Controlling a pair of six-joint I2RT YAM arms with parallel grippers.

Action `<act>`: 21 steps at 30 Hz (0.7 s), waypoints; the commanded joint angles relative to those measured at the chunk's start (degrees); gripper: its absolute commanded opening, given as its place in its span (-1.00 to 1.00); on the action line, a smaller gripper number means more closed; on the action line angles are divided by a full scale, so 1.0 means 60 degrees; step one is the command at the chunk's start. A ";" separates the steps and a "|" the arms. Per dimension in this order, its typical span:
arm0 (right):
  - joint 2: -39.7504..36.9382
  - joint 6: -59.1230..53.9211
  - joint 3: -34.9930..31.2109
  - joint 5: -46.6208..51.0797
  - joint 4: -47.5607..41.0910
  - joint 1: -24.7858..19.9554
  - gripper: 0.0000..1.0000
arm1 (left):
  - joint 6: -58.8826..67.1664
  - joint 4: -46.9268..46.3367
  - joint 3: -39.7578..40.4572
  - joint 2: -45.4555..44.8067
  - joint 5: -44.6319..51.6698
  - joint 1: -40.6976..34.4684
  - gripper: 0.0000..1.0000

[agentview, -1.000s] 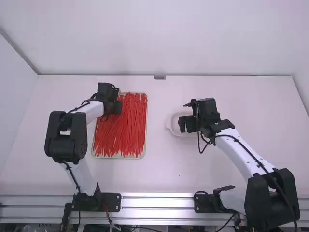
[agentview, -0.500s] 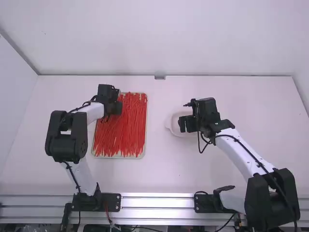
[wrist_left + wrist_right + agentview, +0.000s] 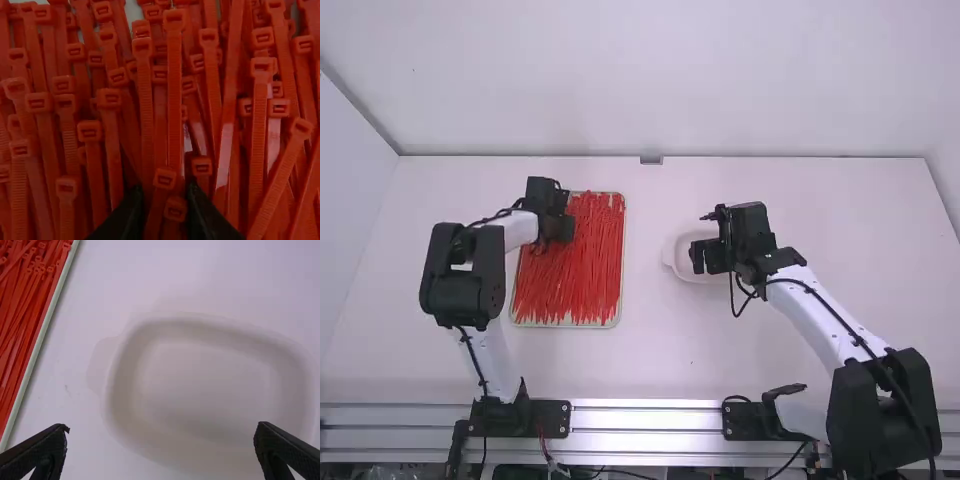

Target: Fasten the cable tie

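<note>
Two grippers: left gripper (image 3: 165,192) closing among red plastic cable ties; right gripper (image 3: 161,426) spread wide above shallow white dish (image 3: 200,385), evidently waiting.

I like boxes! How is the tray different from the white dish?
The tray is flat and piled with red cable ties; the white dish is deeper and empty. The left gripper sits among the tray's ties; the right gripper hovers open above the dish. Both rest on the table.
</note>
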 commanded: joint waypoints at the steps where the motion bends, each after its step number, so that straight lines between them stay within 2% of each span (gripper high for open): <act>1: 0.0029 -0.0047 0.0339 -0.0022 0.0025 0.0036 1.00 | -0.0018 -0.0244 0.0426 0.0098 0.0102 -0.0022 -0.45; 8: 0.0029 -0.0044 0.0339 -0.0015 0.0025 0.0029 0.99 | -0.0331 -0.0765 0.0962 0.0095 -0.0313 -0.0033 -0.42; 15: 0.0029 -0.0047 0.0339 -0.0015 0.0025 0.0029 1.00 | -0.0433 -0.0867 0.0951 0.0095 -0.0288 -0.0025 -0.56; 21: 0.0029 -0.0047 0.0339 -0.0018 0.0029 0.0029 1.00 | -0.0328 -0.0878 0.0863 0.0095 0.0175 -0.0025 -0.58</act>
